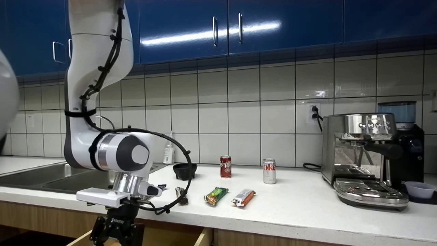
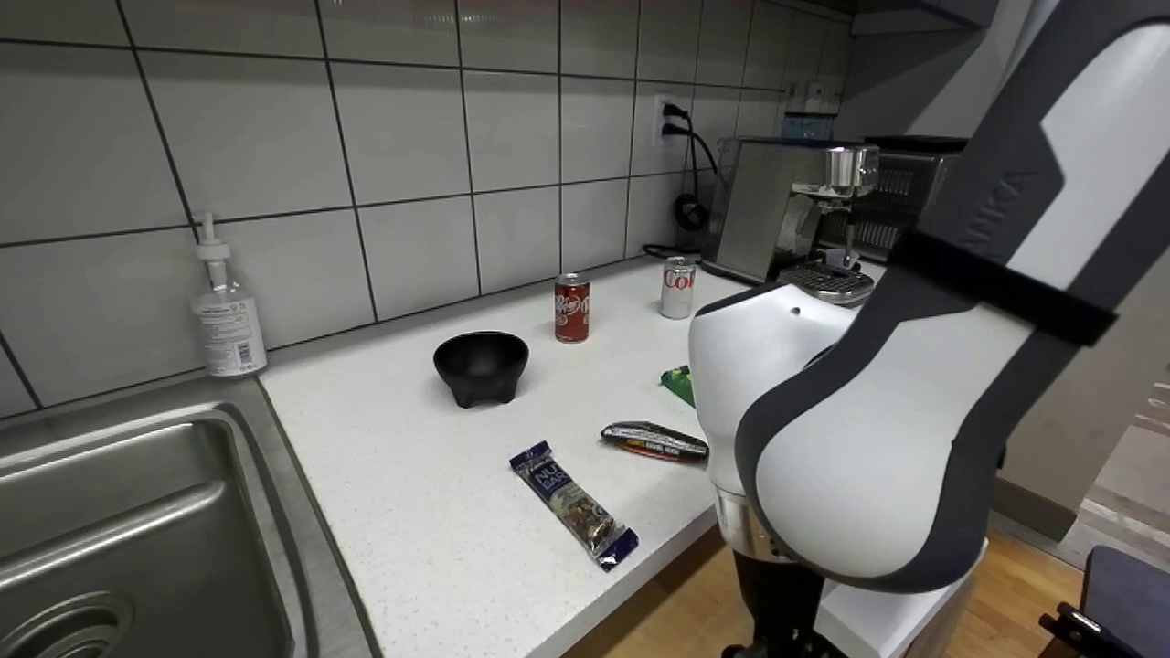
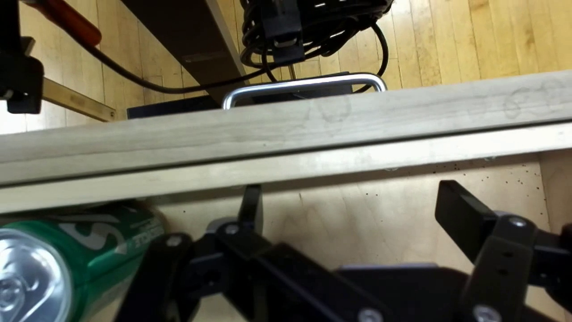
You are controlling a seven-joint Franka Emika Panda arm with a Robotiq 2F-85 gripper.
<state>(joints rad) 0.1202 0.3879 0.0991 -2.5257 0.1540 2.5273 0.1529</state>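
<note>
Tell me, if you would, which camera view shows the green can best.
The wrist view: it looks into the drawer and shows the green can close up, though the picture's left edge cuts off part of its silver top. Neither exterior view shows any of it.

Espresso machine (image 1: 358, 155), black bowl (image 2: 481, 366) (short-legged), blue cabinets (image 1: 181, 24)

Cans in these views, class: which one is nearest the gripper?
The green can, inside the drawer near the open gripper; the red can and the silver can stand farther off, up on the counter.
</note>
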